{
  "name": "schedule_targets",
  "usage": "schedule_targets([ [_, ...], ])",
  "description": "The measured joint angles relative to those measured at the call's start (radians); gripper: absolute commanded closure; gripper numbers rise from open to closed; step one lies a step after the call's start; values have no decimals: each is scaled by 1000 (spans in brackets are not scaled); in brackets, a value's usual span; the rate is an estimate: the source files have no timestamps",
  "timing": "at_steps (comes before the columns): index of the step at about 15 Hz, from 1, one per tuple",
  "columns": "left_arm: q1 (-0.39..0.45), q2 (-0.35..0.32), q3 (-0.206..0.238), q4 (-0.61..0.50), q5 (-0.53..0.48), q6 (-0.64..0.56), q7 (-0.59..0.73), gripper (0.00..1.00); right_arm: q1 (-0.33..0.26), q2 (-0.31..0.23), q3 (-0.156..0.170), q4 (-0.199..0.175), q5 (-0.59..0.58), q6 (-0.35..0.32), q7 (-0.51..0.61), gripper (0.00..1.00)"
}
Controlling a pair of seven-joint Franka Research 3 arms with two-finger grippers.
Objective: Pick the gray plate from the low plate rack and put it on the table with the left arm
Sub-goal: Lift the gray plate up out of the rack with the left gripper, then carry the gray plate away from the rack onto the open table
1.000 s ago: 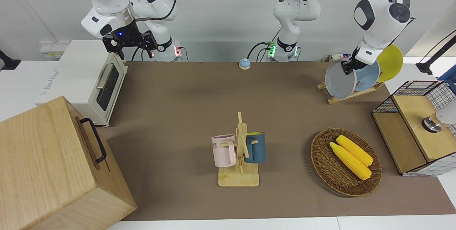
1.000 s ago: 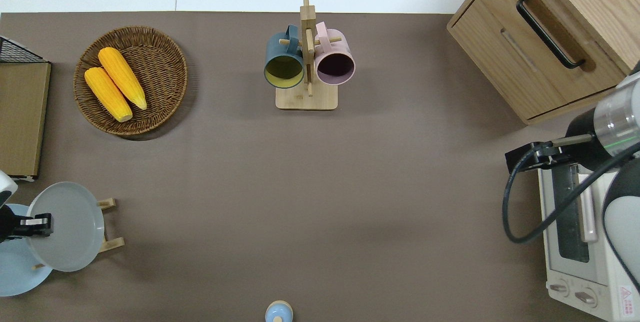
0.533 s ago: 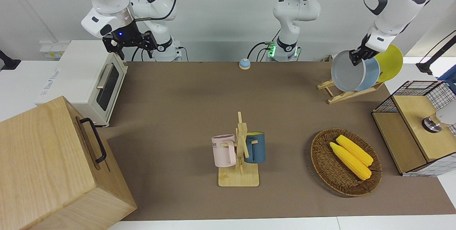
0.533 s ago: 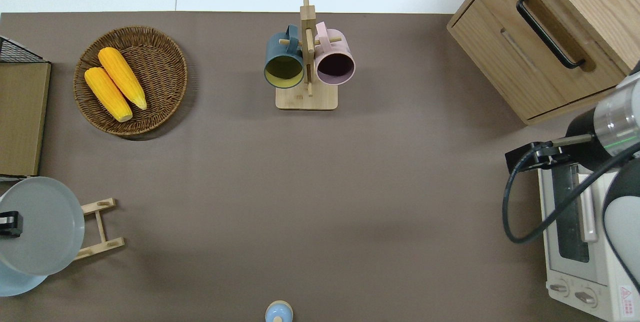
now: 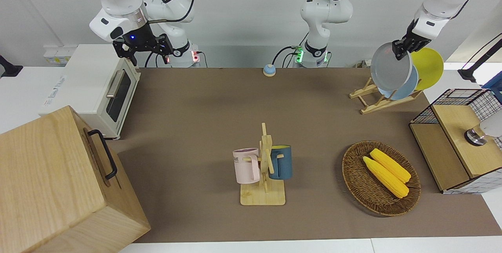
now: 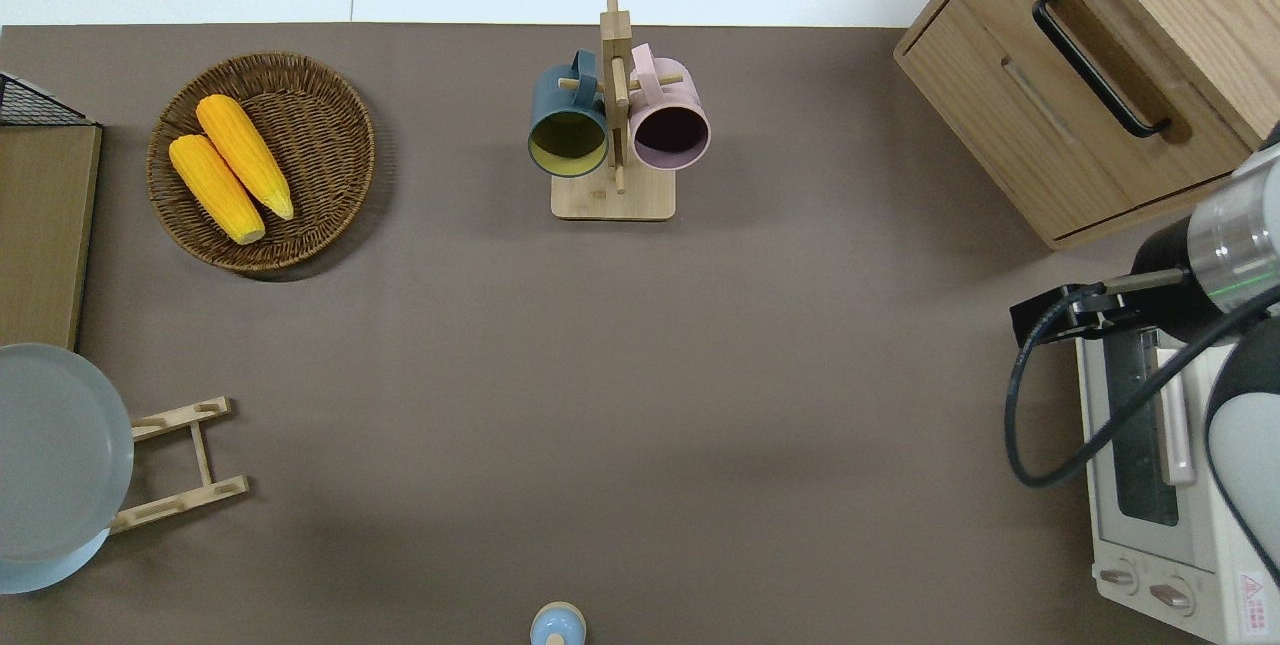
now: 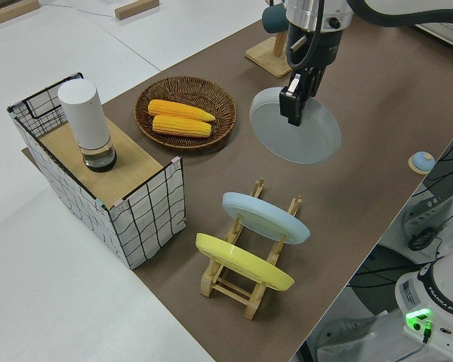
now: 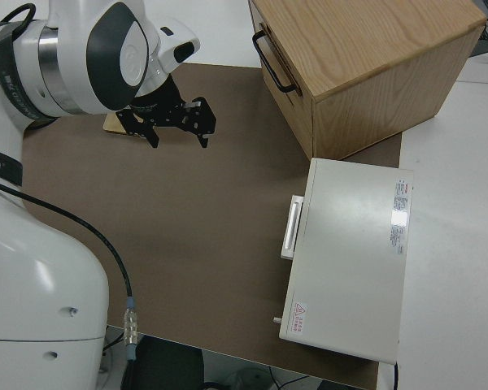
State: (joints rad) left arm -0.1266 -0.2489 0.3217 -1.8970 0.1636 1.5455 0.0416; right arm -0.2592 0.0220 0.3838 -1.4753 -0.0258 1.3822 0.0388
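My left gripper (image 5: 401, 45) is shut on the rim of the gray plate (image 5: 389, 71) and holds it tilted in the air, clear of the low plate rack (image 5: 377, 103). In the overhead view the gray plate (image 6: 55, 450) is over the rack's (image 6: 185, 465) end toward the left arm; the gripper itself is out of that view. In the left side view the gripper (image 7: 293, 113) grips the plate (image 7: 306, 139) by its upper rim. The brown table (image 5: 196, 108) lies below. My right arm is parked, its gripper (image 5: 143, 47) open.
A light-blue plate (image 5: 406, 87) and a yellow plate (image 5: 430, 68) stand in the rack. A wicker basket (image 5: 355, 174) with corn, a mug tree (image 5: 263, 166), a wire-sided box (image 5: 459, 139), a toaster oven (image 5: 98, 88), a wooden cabinet (image 5: 59, 182) and a small bell (image 5: 269, 70) are on the table.
My left gripper has lifted the gray plate up out of the rack; it has risen steadily, and in the overhead view it has slid toward the left arm's end of the table.
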Motion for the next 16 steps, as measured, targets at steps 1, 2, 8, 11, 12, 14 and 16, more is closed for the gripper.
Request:
schedule_targets([
  [1,0,-2,-5,1,0,-3,0,898,0,0,0,0,0,0,0,17],
  [2,0,-3,-8,2,-3,-6,-1,898,0,0,0,0,0,0,0,17],
  [8,-1,14,-8,-2,-155,-15,-25,898,0,0,0,0,0,0,0,17],
  [11,-30,43,-9,-9,-261,-16,-42,898,0,0,0,0,0,0,0,17],
  [12,-45,55,-9,-13,-297,-16,-51,898,0,0,0,0,0,0,0,17],
  [14,-85,81,-8,-23,-343,-13,-65,898,0,0,0,0,0,0,0,17],
  [16,-129,104,-8,-35,-362,-2,-82,896,0,0,0,0,0,0,0,17],
])
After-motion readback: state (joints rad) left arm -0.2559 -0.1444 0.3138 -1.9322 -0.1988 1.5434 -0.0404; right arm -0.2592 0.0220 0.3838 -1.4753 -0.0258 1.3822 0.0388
